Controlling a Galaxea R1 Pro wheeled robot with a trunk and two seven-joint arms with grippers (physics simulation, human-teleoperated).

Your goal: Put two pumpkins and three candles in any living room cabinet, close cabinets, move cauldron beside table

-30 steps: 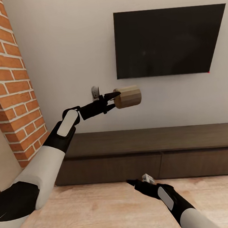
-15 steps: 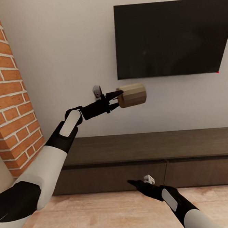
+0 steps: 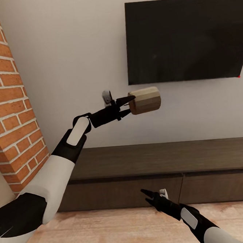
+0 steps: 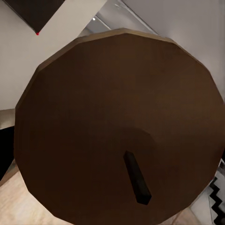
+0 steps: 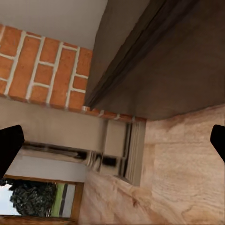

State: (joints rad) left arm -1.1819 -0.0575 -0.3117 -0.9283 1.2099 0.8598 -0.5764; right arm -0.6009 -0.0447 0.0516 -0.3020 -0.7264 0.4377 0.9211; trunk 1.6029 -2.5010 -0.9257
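Observation:
A stubby candle [image 3: 146, 100], banded cream to tan, hangs in the air in front of the white wall, above the left part of the cabinet [image 3: 157, 159]. My left gripper [image 3: 130, 105] is shut on its end. In the left wrist view the candle's brown top [image 4: 117, 108] with its dark wick [image 4: 137, 177] sits right against the camera. The cabinet is long, low and dark brown, and its front panels [image 3: 116, 191] look shut. My right gripper [image 3: 149, 194] hovers low in front of those panels, open and holding nothing. In the right wrist view, the right gripper [image 5: 112, 145] has its tips wide apart beside the cabinet's end [image 5: 178, 61].
A black TV [image 3: 184, 39] hangs on the wall above the cabinet. A red brick wall [image 3: 5, 90] rises at the left, close to my left arm. Light wooden floor [image 3: 108, 232] runs in front of the cabinet.
The whole picture has shifted, so the camera moved: the brick wall fills less of the left side. The candle stays held in my left gripper, carried slightly rightward.

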